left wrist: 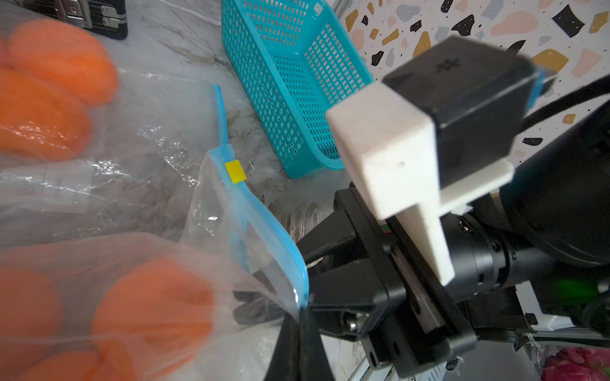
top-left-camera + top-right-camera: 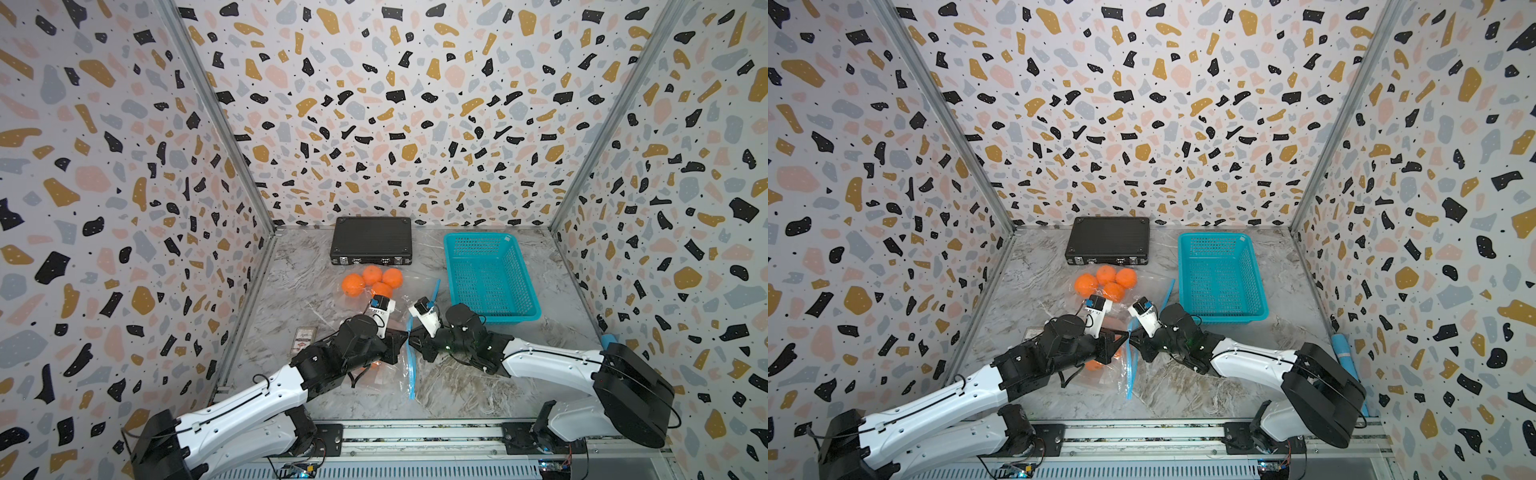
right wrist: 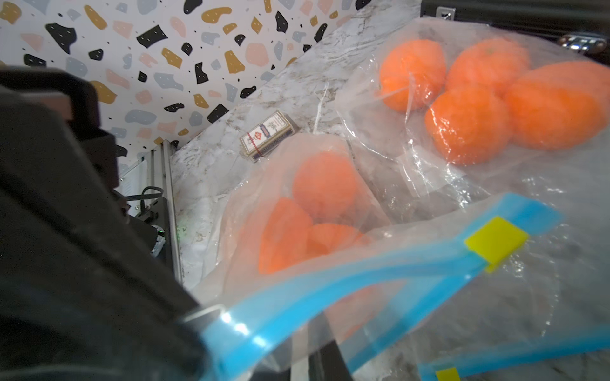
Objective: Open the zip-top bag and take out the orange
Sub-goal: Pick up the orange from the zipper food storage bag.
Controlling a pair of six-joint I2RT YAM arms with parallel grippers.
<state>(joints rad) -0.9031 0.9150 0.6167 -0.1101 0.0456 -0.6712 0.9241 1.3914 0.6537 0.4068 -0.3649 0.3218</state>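
We find the left gripper (image 1: 300, 318) clamped shut on the blue zip strip (image 1: 264, 231) of the near bag (image 1: 148, 260). The right gripper (image 1: 308, 273) meets the same strip tip to tip with the left. Its jaws stand narrow, and we cannot tell whether they pinch it. Between the grippers and the yellow slider (image 3: 495, 242) the strip's two halves are parted. The oranges (image 3: 325, 184) lie inside this bag, on the table (image 2: 457, 374) beneath the left wrist. Behind lies a second bag (image 3: 429, 178) with four more fruit, then a black case (image 2: 371, 239). A blue basket (image 2: 478, 236) stands to the right and a small card box (image 2: 305, 338) to the left.
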